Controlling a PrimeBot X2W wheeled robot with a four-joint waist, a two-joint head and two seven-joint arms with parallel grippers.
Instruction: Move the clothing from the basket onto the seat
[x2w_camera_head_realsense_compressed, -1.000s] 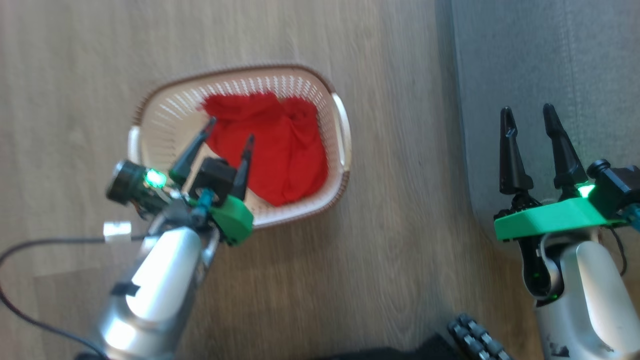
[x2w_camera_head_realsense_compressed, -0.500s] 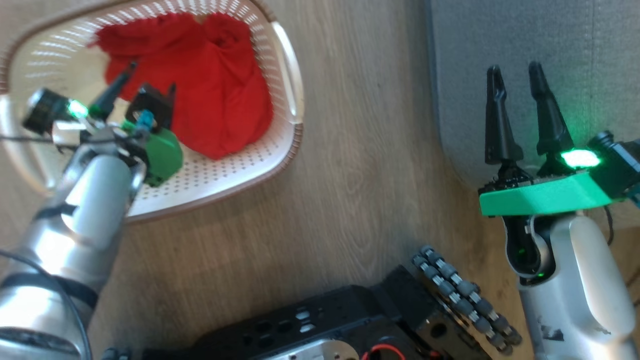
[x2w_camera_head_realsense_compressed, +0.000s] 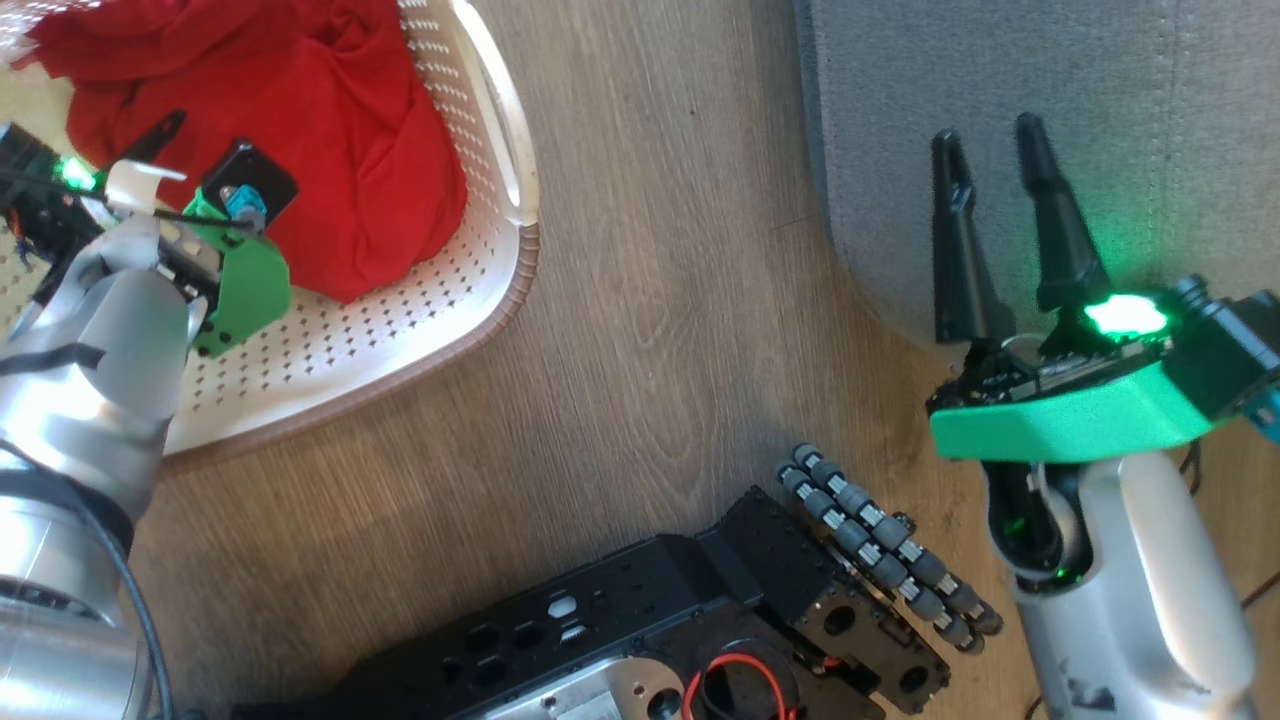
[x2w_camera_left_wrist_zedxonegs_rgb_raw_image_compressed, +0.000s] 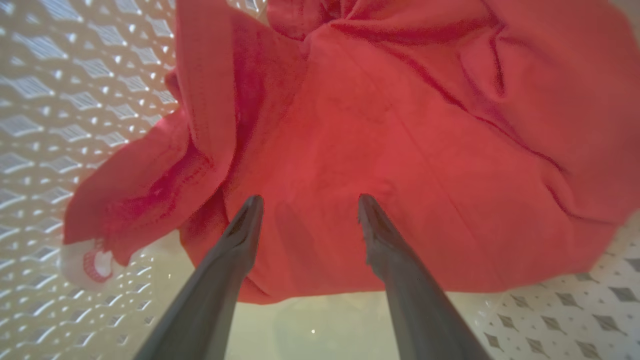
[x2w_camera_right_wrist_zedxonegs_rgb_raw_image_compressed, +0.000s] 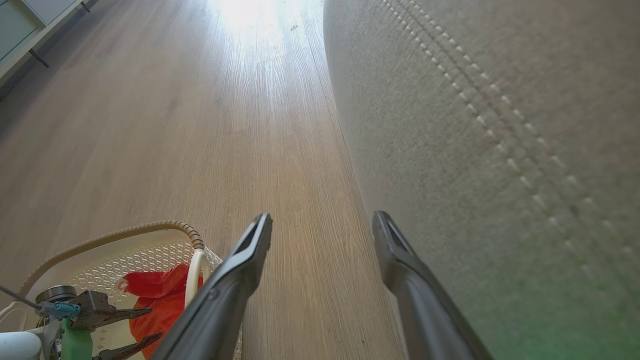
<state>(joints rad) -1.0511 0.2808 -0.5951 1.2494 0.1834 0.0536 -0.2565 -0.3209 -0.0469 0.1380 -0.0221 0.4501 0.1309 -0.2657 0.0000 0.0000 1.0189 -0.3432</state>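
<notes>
The cream basket (x2w_camera_head_realsense_compressed: 480, 310) sits on the floor at the head view's upper left, holding the bright red clothing (x2w_camera_head_realsense_compressed: 330, 130). My left gripper (x2w_camera_head_realsense_compressed: 190, 140) reaches down inside it. In the left wrist view that gripper (x2w_camera_left_wrist_zedxonegs_rgb_raw_image_compressed: 309, 200) is open, its tips just over the crumpled clothing (x2w_camera_left_wrist_zedxonegs_rgb_raw_image_compressed: 400, 150) with nothing between them; a white trim piece (x2w_camera_left_wrist_zedxonegs_rgb_raw_image_compressed: 85, 262) lies by the basket wall (x2w_camera_left_wrist_zedxonegs_rgb_raw_image_compressed: 50, 125). My right gripper (x2w_camera_head_realsense_compressed: 988, 133) is open and empty at the edge of the grey seat (x2w_camera_head_realsense_compressed: 1050, 60). The right wrist view shows the gripper (x2w_camera_right_wrist_zedxonegs_rgb_raw_image_compressed: 322, 219) beside the seat (x2w_camera_right_wrist_zedxonegs_rgb_raw_image_compressed: 500, 125).
My black base with its roller wheel (x2w_camera_head_realsense_compressed: 880, 560) lies at the bottom of the head view. Wooden floor (x2w_camera_head_realsense_compressed: 650, 300) separates the basket from the seat. A cabinet (x2w_camera_right_wrist_zedxonegs_rgb_raw_image_compressed: 30, 25) stands far off along the floor.
The head camera has tilted down, so the basket slid to the upper left and my base came into view. My left gripper has gone deeper into the basket, towards the clothing. The right gripper stays open.
</notes>
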